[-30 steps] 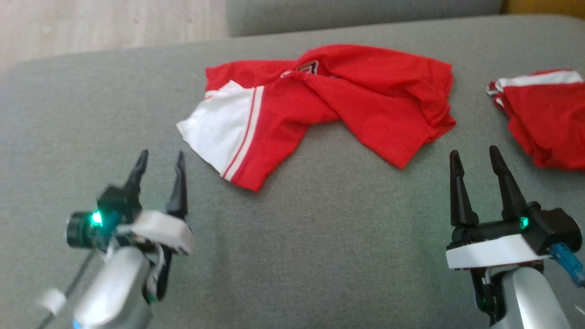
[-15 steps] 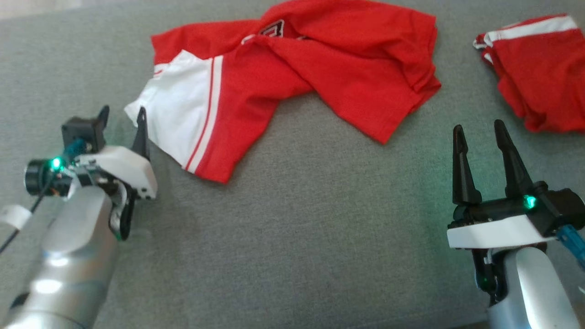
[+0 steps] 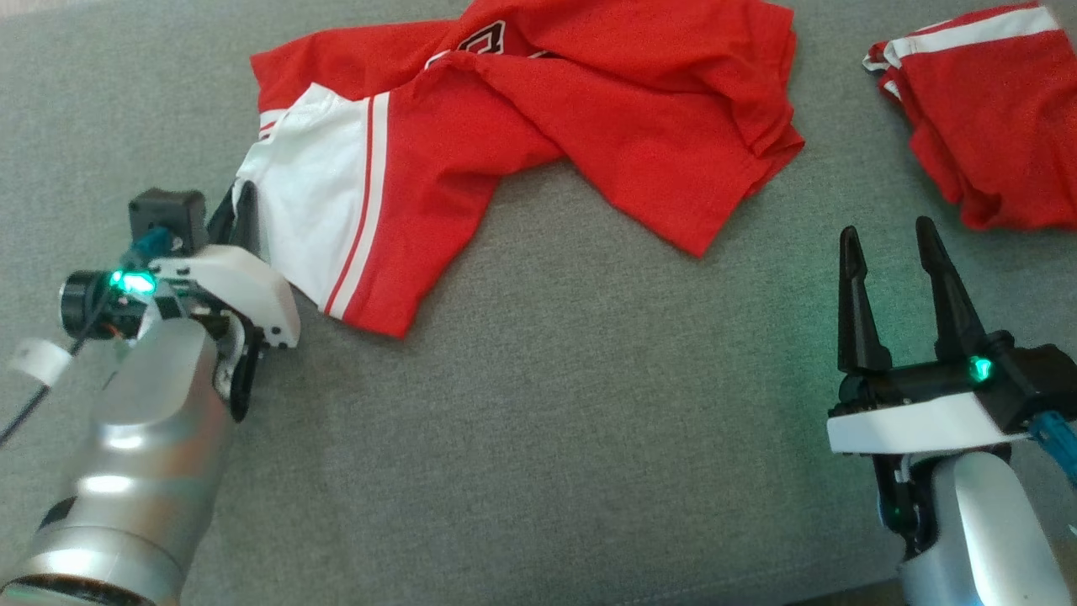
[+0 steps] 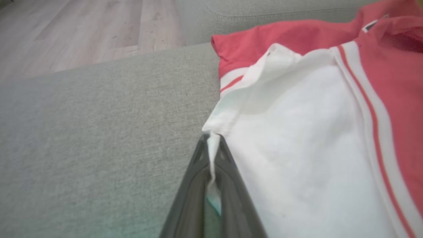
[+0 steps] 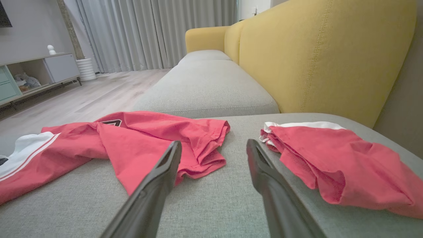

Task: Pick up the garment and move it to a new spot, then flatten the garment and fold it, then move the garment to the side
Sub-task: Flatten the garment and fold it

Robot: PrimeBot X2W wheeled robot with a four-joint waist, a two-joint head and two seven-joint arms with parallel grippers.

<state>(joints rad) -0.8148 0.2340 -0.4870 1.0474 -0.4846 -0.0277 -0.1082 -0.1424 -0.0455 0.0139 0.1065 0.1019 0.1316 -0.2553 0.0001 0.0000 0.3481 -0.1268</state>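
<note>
The red garment (image 3: 589, 118) lies crumpled across the far middle of the grey cushion (image 3: 589, 421), its white panel (image 3: 315, 202) with thin red stripes turned toward the left. The left gripper (image 3: 238, 202) sits right at that white corner. From the left wrist view, its two dark fingers (image 4: 228, 172) are pressed together with a sliver of white hem (image 4: 212, 148) pinched between them. The right gripper (image 3: 888, 231) is held over the near right of the cushion, well apart from the cloth, fingers spread with nothing between them. A second red piece (image 3: 984, 126) with a white band lies bunched at the far right — separate from the first, near the yellow backrest (image 5: 314, 59).
</note>
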